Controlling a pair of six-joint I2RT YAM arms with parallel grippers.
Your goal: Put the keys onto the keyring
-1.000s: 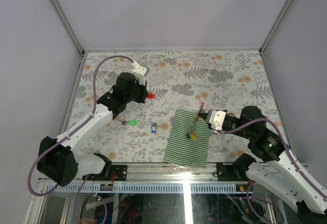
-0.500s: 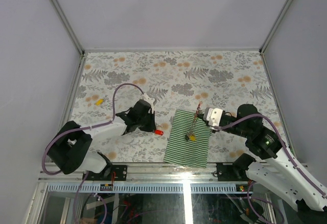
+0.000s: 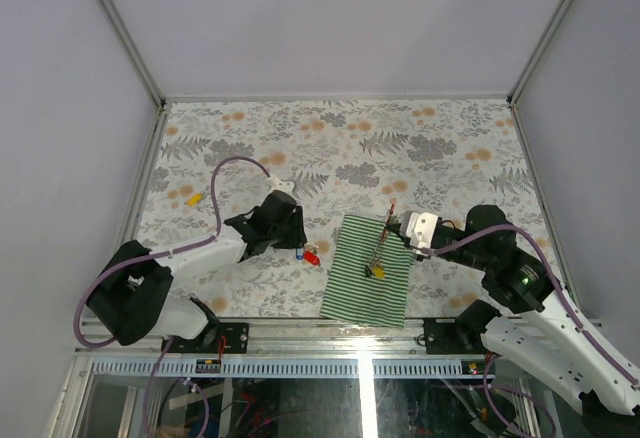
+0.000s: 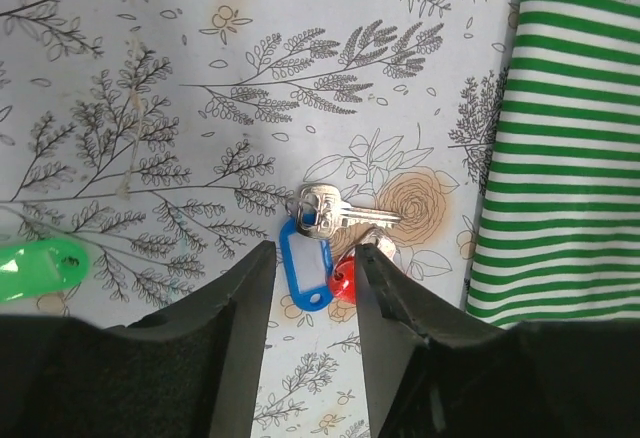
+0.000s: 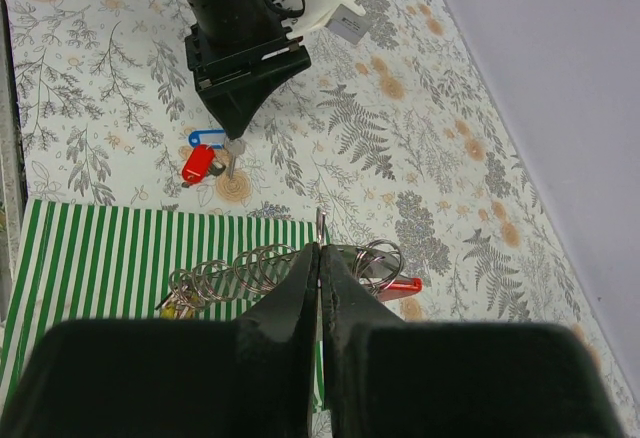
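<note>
Keyring (image 5: 250, 263) clamped in right jaws above cloth (image 5: 100, 248), prob. steadied for threading; left jaws parted, empty, over blue-tag key (image 4: 305, 268) & red-tag key (image 4: 343, 283).

Overhead, two wrist close-ups; cloth (image 3: 365, 290) shared

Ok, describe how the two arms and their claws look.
Both arms mix white shell links with black joint housings. The left arm and right arm each carry a purple cable looping along them. A white block sits at each wrist. The left claw has two black, wedge-shaped fingers; the right claw has the same tapering black pair.
</note>
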